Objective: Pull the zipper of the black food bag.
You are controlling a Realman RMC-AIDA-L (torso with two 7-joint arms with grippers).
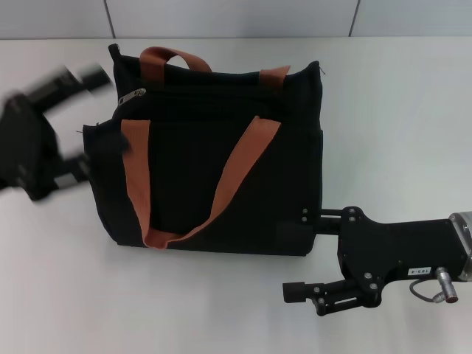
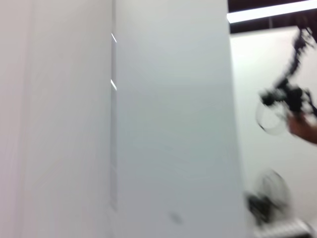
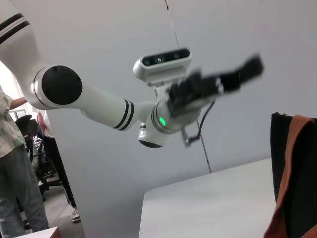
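The black food bag (image 1: 206, 169) lies on the white table (image 1: 184, 302), one rust-brown handle across its face, the other at its top edge. The small silver zipper pull (image 1: 131, 96) sits on the zip line near the bag's top left corner. My left gripper (image 1: 92, 122) is open just left of the bag, blurred by motion, with its upper finger close to the zipper end. It also shows in the right wrist view (image 3: 237, 74), raised in the air. My right gripper (image 1: 299, 253) is open and empty at the bag's lower right corner, its upper finger (image 1: 313, 215) against the bag's edge. The bag's edge shows in the right wrist view (image 3: 292, 173).
A grey panelled wall (image 1: 236, 18) runs behind the table. The left wrist view shows only a wall and room clutter. A person (image 3: 15, 163) stands beyond the table's far end in the right wrist view.
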